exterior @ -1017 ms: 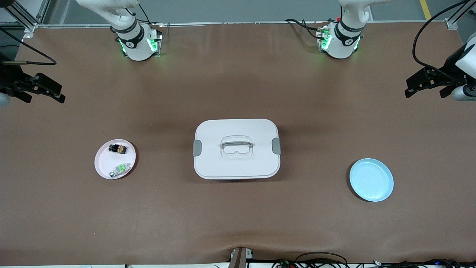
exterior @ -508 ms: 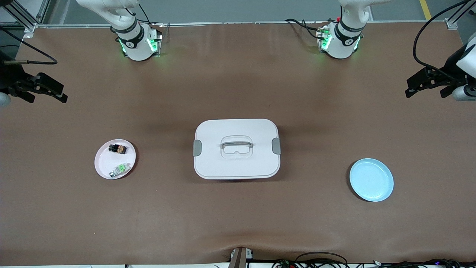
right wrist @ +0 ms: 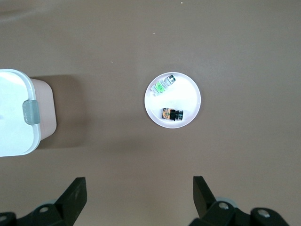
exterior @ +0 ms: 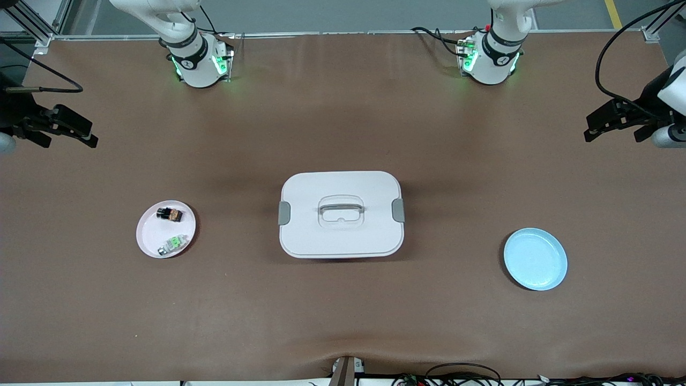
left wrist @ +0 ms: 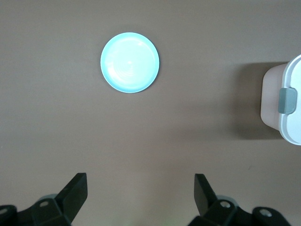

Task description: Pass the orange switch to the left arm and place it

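Observation:
The orange switch (exterior: 170, 214) lies on a pink plate (exterior: 153, 233) toward the right arm's end of the table; it also shows in the right wrist view (right wrist: 172, 114). The white lidded box (exterior: 341, 214) sits mid-table between the two plates. My right gripper (exterior: 67, 142) hangs open and empty high over the table's edge at its own end, away from the pink plate (right wrist: 183, 92); its jaws are wide apart in the right wrist view (right wrist: 139, 184). My left gripper (exterior: 612, 137) is open and empty over the table's other end (left wrist: 140, 181).
A small green-and-white component (exterior: 173, 245) lies on the pink plate, nearer the front camera than the switch. A bare blue plate (exterior: 535, 259) sits toward the left arm's end and shows in the left wrist view (left wrist: 130, 62). The box's end shows in both wrist views (left wrist: 289, 106) (right wrist: 16, 113).
Both grippers have stayed almost still at the table's ends. The switch, the plates and the box have not moved.

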Motion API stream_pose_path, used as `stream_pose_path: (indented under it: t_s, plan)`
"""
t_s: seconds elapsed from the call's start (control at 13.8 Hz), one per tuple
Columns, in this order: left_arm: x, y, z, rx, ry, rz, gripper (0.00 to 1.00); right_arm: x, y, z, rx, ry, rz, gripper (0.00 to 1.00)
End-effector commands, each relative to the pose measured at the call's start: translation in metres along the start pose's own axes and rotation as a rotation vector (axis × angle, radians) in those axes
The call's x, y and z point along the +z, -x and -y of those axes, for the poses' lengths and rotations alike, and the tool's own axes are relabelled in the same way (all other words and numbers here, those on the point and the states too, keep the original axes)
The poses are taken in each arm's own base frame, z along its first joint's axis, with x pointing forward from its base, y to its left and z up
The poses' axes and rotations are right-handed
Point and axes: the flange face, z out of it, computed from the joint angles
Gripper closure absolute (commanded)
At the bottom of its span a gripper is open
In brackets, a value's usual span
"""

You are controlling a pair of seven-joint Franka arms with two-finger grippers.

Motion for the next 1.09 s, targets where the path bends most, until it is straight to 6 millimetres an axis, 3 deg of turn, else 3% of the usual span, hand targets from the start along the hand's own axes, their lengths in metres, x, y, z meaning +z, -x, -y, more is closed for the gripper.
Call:
stream_pose_path:
  t_s: [0.0, 0.29, 0.51, 0.65, 0.8, 0.87, 1.02]
  plan:
    - [-0.003, 0.001, 0.0, 0.011, -0.02, 0.011, 0.0, -0.006, 0.004, -0.002, 0.007, -0.012, -0.002, 0.0]
    - [-0.004, 0.004, -0.003, 0.014, -0.022, 0.02, 0.0, -0.004, 0.003, -0.004, 0.018, -0.009, 0.002, 0.0]
    - [0.0, 0.004, -0.005, 0.022, -0.022, 0.032, 0.0, 0.016, -0.007, -0.009, 0.021, 0.013, 0.042, 0.0]
    - [0.0, 0.004, -0.008, 0.016, -0.022, 0.032, 0.0, 0.033, -0.011, -0.01, 0.023, 0.013, 0.08, 0.0]
    - [0.002, 0.003, -0.012, 0.022, -0.021, 0.037, 0.0, 0.078, -0.029, -0.016, 0.024, 0.014, 0.176, 0.0]
    - [0.002, 0.003, -0.013, 0.022, -0.02, 0.037, 0.0, 0.086, -0.034, -0.03, 0.047, 0.002, 0.183, 0.0]
    - [0.003, 0.004, -0.021, 0.034, -0.02, 0.04, 0.0, 0.115, -0.048, -0.038, 0.062, -0.006, 0.218, 0.0]
